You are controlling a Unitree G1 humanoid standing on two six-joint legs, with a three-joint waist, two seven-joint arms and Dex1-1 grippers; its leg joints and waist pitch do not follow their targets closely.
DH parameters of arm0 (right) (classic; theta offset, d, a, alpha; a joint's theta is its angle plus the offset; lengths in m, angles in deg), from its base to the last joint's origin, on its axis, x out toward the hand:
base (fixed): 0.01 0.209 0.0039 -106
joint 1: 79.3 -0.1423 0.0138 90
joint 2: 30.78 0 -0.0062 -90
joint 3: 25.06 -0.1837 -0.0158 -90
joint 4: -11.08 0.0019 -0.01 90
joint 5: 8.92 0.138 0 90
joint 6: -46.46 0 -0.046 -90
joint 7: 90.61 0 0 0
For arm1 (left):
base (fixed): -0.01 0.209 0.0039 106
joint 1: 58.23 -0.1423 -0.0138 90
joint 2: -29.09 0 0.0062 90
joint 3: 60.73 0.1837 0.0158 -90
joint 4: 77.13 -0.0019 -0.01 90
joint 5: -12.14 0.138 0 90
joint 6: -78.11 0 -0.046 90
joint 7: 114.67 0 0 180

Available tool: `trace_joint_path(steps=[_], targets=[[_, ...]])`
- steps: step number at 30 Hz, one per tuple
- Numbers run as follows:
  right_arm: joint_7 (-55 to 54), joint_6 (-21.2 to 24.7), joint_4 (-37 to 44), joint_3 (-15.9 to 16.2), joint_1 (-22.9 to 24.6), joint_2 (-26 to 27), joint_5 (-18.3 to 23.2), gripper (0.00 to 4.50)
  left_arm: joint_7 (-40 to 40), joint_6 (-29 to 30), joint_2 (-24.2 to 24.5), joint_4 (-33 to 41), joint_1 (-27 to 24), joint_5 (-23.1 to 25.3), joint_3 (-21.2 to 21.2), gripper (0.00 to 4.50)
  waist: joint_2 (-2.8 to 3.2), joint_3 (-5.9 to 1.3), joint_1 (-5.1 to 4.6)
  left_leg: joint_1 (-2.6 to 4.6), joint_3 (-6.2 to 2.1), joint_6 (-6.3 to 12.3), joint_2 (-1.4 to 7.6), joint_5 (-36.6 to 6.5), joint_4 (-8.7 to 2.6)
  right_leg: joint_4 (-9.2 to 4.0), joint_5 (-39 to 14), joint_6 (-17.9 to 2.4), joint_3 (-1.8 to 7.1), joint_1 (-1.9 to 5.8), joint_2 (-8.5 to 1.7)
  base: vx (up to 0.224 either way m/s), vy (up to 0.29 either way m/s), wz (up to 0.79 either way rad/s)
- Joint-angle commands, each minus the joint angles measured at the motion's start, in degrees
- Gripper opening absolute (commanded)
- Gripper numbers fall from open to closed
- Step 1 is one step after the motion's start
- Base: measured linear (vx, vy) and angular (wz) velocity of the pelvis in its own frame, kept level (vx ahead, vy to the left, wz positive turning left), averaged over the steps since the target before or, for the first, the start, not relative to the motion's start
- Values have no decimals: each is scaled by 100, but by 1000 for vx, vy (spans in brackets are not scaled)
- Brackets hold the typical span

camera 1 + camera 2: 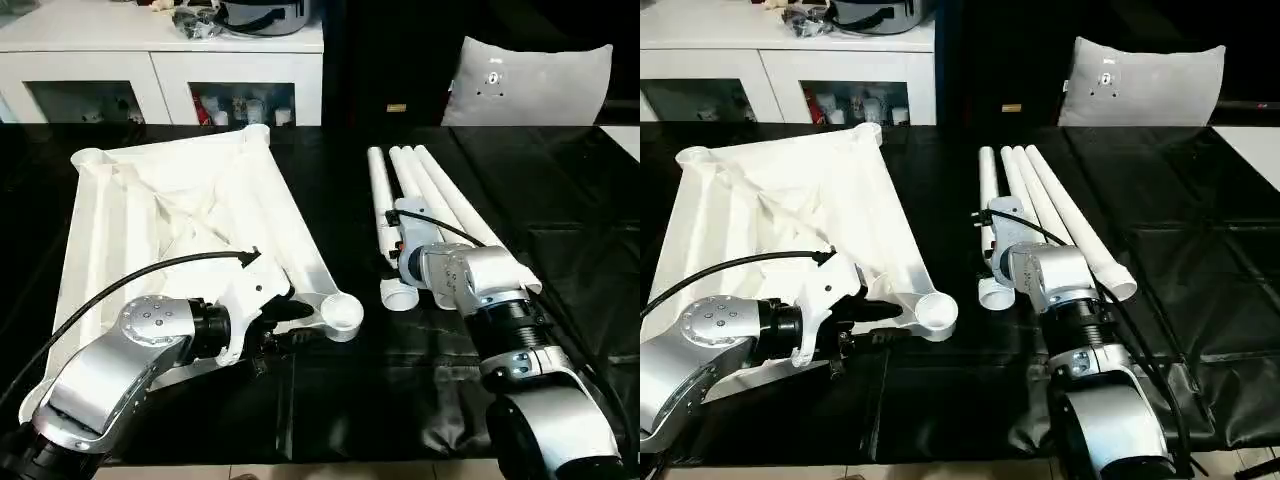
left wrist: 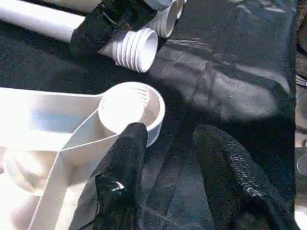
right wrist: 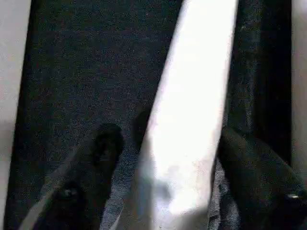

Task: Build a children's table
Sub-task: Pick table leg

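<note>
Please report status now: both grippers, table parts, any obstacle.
Left gripper open at tabletop corner socket. Right gripper straddling one leg, one finger apart from it. Legs side by side. Nothing blocking.

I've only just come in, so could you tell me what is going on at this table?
The robot is assembling a children's table on a black sheet. The tabletop lies underside up. The left gripper sits at its near corner socket, one finger against the socket's rim. The right gripper straddles one of the four legs lying side by side, fingers either side. No leg is fitted yet.
</note>
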Motion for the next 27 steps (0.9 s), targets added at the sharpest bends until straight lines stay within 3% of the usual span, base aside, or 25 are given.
trace_joint_path(steps=[1, 12, 20, 23, 27], targets=[[127, 65, -382, -68, -29, -19, 63, 306, 3, 78, 55, 163, 52, -57, 11, 190, 21, -327, 2, 102, -47, -207, 305, -375, -365, -372, 789, -1261, 282, 205, -495, 0, 0, 0], [503, 296, -985, 26, -496, -298, -15, 216, 32, 121, 61, 228, 48, -157, -20, 190, 18, -326, 3, 100, -43, -192, 309, -395, -362, -377, 683, -1334, 269, 194, -499, 0, 0, 0], [606, 164, -1247, -60, -658, -350, -10, 194, -265, -123, -122, 149, 56, -35, -142, 190, 2, -327, 10, 89, -34, -120, 315, -334, -349, -375, 750, -1369, 272, 199, -501, 0, 0, 0], [403, -143, -1284, -271, -657, -397, 12, 193, -484, -330, -241, 20, 63, 89, -205, 190, 50, -326, 16, 99, -38, -153, 326, -406, -349, -383, 676, -1362, 270, 187, -510, 0, 0, 0], [286, -644, -879, -559, -514, -389, 147, 193, -774, -432, -424, -200, 173, 189, -317, 190, 36, -343, 30, 95, -32, -159, 315, -328, -341, -372, 912, -1325, 270, 203, -493, 0, 0, 0]])
